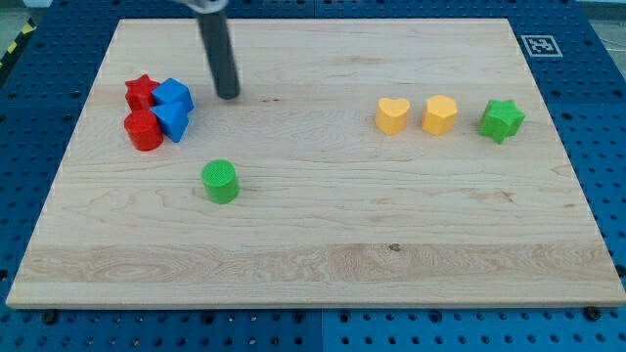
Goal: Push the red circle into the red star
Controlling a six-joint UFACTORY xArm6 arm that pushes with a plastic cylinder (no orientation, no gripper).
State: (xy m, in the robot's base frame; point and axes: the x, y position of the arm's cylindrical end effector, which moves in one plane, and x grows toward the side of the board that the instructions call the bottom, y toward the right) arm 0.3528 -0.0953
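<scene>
The red star (140,92) sits at the view's upper left on the wooden board (313,244). The red circle (143,130) lies just below it, touching or nearly touching. Two blue blocks cluster on their right: an upper one (173,97) and a lower one (172,120). My tip (228,95) is at the end of the dark rod, to the right of the blue blocks, a short gap away and touching nothing.
A green circle (220,182) lies below my tip. At the view's right stand a yellow heart (392,115), a yellow block (439,114) and a green star (501,120) in a row. A blue pegboard surrounds the board.
</scene>
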